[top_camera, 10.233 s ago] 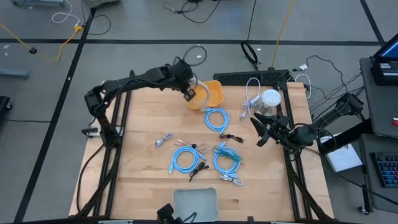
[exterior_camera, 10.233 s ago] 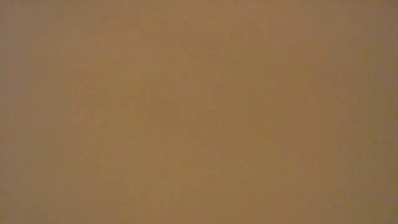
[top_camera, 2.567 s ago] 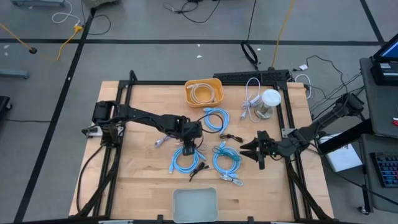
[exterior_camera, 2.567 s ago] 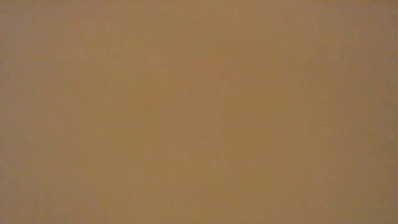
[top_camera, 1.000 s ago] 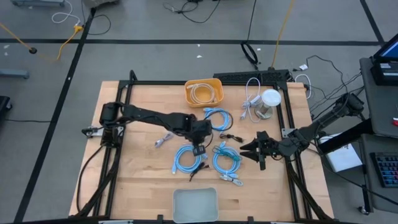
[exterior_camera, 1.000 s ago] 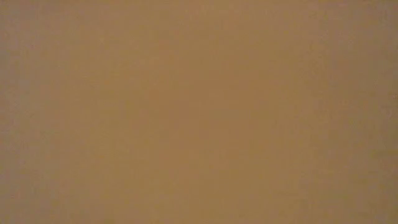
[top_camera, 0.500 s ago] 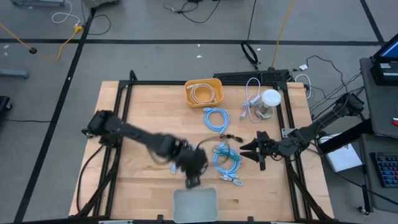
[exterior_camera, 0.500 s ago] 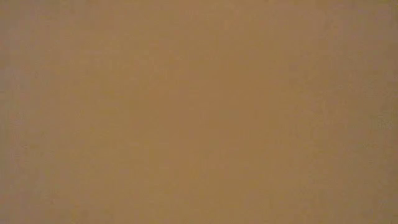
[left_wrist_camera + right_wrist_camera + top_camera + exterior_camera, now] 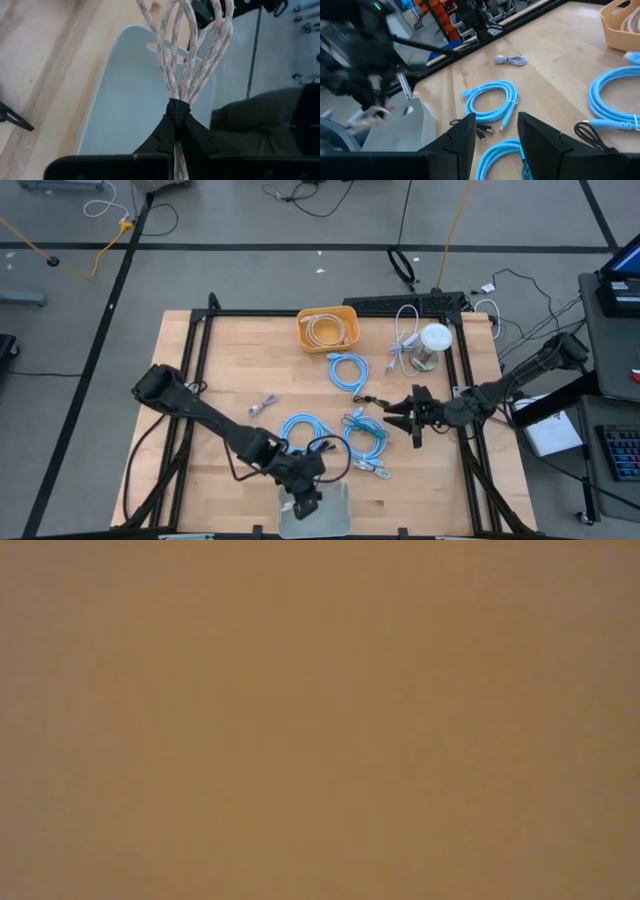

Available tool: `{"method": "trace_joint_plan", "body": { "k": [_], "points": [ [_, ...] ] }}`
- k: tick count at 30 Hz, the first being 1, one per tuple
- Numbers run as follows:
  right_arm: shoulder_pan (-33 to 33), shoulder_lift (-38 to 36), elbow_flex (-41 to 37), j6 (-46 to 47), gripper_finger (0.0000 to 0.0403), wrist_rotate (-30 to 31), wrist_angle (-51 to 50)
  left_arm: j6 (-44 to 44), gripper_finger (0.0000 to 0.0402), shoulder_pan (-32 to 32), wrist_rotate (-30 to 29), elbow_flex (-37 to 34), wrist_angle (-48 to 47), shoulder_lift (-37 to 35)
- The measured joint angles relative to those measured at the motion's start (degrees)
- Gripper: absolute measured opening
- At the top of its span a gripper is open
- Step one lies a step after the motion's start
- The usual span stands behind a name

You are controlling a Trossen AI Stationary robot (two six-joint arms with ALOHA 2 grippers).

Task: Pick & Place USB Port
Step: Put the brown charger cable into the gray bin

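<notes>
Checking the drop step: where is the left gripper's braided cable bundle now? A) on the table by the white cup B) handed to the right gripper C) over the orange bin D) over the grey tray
D: left gripper is shut on the cable, hanging over the grey tray.

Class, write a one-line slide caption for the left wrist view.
Left end effector shut on a bundled braided cable, held above the pale grey tray.

No legible text, label, brand, number or sign found in any view. The cables, trays and desk surface carry no readable markings, and the low view shows only a uniform brown field.
</notes>
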Motion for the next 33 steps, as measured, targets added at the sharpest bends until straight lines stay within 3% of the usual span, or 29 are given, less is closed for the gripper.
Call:
{"method": "trace_joint_plan", "body": {
  "k": [7,16,24,33],
  "points": [
    [-0.1,0.0,0.0,0.0,0.0139,0.0,0.4,-1.5,0.0012,-0.5,2.6,-5.7,5.1,0.0],
    [-0.1,0.0,0.0,0.0,0.0139,0.2,0.4,1.4,0.0014,0.2,6.1,-6.5,5.8,0.0],
    [-0.1,0.0,0.0,0.0,0.0139,0.2,0.4,4.4,0.0073,2.0,6.9,-6.5,5.9,0.0],
    [-0.1,0.0,0.0,0.4,0.0139,0.2,0.4,6.8,0.0032,3.0,11.8,-6.5,5.9,0.0]
  ]
}}
